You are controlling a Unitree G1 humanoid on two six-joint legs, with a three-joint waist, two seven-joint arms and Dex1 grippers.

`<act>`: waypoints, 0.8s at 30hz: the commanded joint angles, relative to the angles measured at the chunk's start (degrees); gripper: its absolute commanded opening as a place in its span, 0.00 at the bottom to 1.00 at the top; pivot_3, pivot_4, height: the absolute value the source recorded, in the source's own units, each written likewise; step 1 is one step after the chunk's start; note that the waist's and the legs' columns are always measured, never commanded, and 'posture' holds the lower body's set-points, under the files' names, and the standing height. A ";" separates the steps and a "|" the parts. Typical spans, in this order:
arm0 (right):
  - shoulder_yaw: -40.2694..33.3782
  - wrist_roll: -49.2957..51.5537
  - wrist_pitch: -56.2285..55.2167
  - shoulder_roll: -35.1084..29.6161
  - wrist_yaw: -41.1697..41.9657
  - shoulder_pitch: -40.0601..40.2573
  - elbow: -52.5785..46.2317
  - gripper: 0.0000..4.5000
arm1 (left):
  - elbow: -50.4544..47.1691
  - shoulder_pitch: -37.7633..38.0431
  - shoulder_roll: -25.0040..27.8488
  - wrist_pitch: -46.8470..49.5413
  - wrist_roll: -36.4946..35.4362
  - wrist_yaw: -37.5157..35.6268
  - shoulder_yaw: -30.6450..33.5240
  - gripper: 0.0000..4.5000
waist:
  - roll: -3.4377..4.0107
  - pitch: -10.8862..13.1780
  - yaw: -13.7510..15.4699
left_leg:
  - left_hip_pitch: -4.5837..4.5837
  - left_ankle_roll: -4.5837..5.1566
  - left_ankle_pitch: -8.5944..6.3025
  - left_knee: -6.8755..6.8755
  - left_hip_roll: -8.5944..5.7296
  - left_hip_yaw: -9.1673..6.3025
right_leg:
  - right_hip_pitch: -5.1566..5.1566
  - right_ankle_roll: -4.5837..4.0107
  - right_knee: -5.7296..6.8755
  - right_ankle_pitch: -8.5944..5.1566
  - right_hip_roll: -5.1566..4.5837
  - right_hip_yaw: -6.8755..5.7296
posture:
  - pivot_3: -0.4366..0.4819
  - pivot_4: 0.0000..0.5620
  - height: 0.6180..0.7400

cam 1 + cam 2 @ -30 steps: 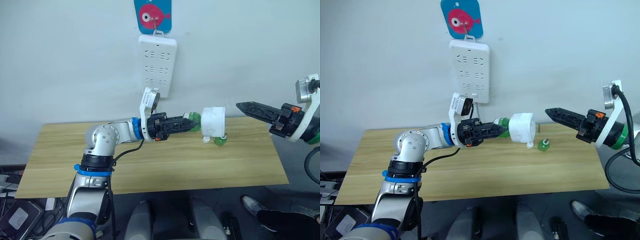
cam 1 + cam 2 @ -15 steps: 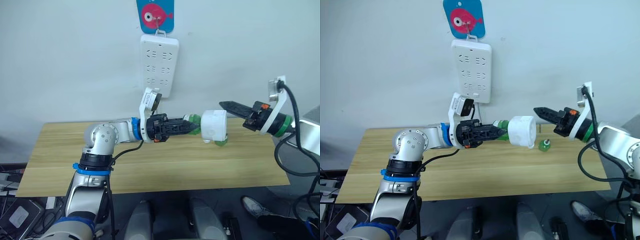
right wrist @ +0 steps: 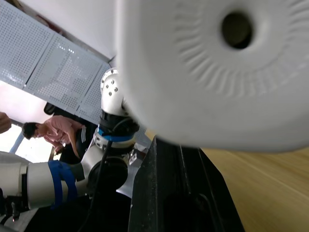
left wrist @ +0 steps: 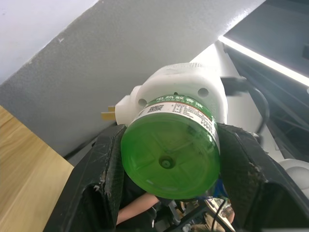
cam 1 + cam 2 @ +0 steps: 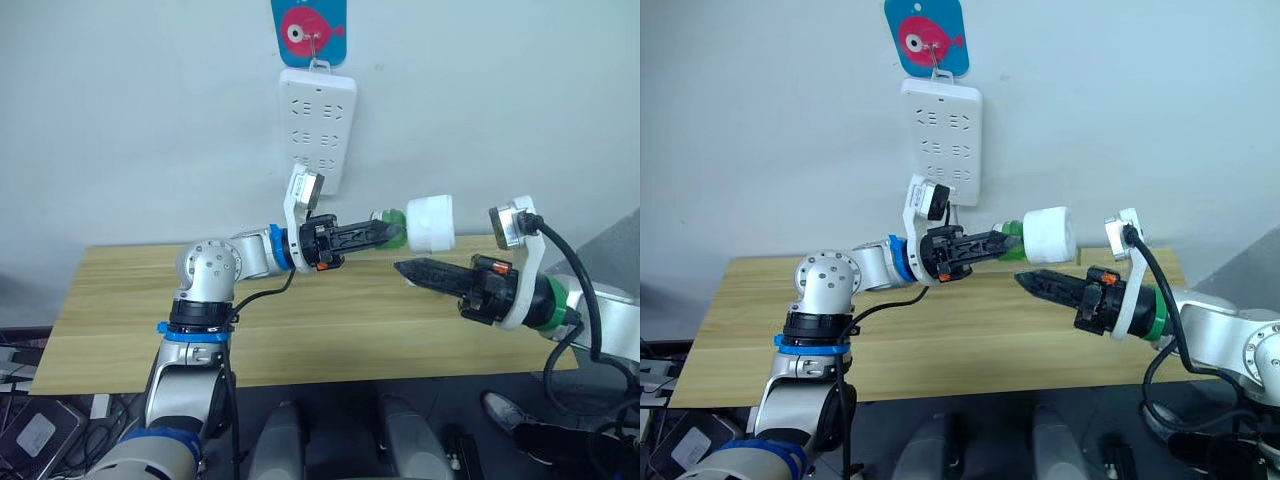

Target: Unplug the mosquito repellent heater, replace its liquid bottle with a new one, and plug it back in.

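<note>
The left end effector point(image 5: 385, 232) is closed on the liquid bottle point(image 4: 169, 153), with one black finger on each side of its green body, and it holds the bottle in the air above the counter point(image 5: 120, 300). The bottle sits in the mosquito repellent heater point(image 5: 430, 222), which sticks out just beyond the fingertips, so the white unit hangs from the bottle and nothing else carries it. The right end effector point(image 5: 402, 267) is just below the heater and a little toward the robot, not touching it; its fingers lie close together, nearly closed, and hold nothing. In the right wrist view the heater's face with the round vent hole is very near above the fingers. Behind the left end effector, higher on the wall, hangs the white power strip point(image 5: 318, 125), and the heater is not plugged into it. I judge that the step in hand is separating the bottle from the heater. The next move probably calls for the right end effector to open, rise and grip the white body, so that one arm can turn the bottle out.
</note>
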 commanded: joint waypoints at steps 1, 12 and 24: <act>-2.94 -2.41 -0.14 -3.52 1.70 1.65 -0.06 0.00 | -1.33 -1.01 -0.12 -0.54 -0.82 -0.67 0.44 0.55 | -0.02 0.01 0.05 | 0.00 0.00 0.00 0.00 -0.01 0.01 | 0.00 0.00 0.00 0.00 0.00 -0.01 | 0.29 0.49 1.00; -9.03 -22.84 0.27 -11.32 15.47 -0.77 14.46 0.00 | -2.06 -0.70 2.40 2.08 -2.10 -2.59 0.00 0.55 | -0.05 0.03 -0.14 | 0.01 0.00 0.00 -0.02 -0.01 0.06 | 0.00 0.01 -0.02 -0.01 0.03 0.01 | 0.28 0.49 1.00; -1.79 -30.35 5.53 0.46 21.85 -9.78 15.15 0.00 | -4.29 0.57 4.43 7.04 -5.06 -3.13 0.40 0.55 | -0.03 0.08 0.34 | 0.02 -0.02 0.01 -0.27 0.01 0.01 | -0.07 0.00 -0.06 -0.02 0.00 -0.01 | 0.31 0.50 1.00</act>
